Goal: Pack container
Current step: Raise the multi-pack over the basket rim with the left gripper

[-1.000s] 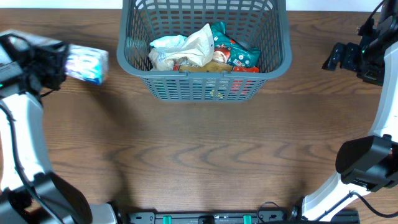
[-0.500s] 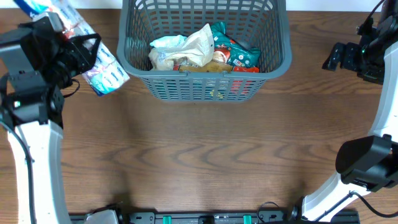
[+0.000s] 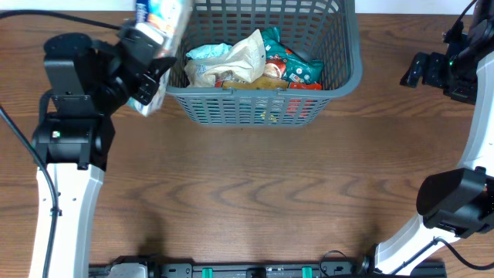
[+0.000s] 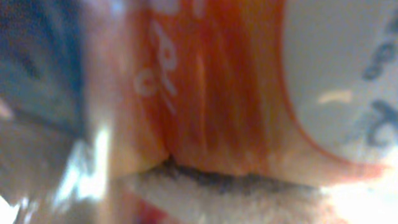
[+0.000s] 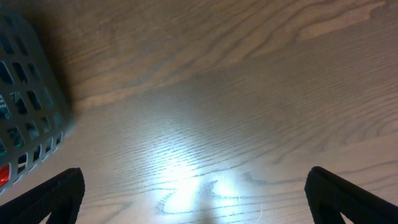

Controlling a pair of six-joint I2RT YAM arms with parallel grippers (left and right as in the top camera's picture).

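The container [image 3: 255,104], a dark grey slotted basket, stands at the far middle of the wooden table [image 3: 255,201]. Inside it lie a crumpled white bag [image 3: 239,58], a teal packet [image 3: 292,60] to that bag's right, and something red low against the front wall. The left gripper [image 3: 141,63] is raised at the basket's left side and is clamped on a white and blue packet [image 3: 158,19]. This packet stands nearly upright: its top end is above the basket's left rim and its lower end hangs outside the left wall. In the left wrist view the held packet fills the whole picture as a blur of orange and white, and the fingers themselves cannot be seen. The right gripper [image 3: 413,72] is off to the right, well apart from the basket and holding nothing. In its wrist view, its dark fingers [image 5: 53,193] are spread wide over bare wood, with a corner of the basket at the left edge.
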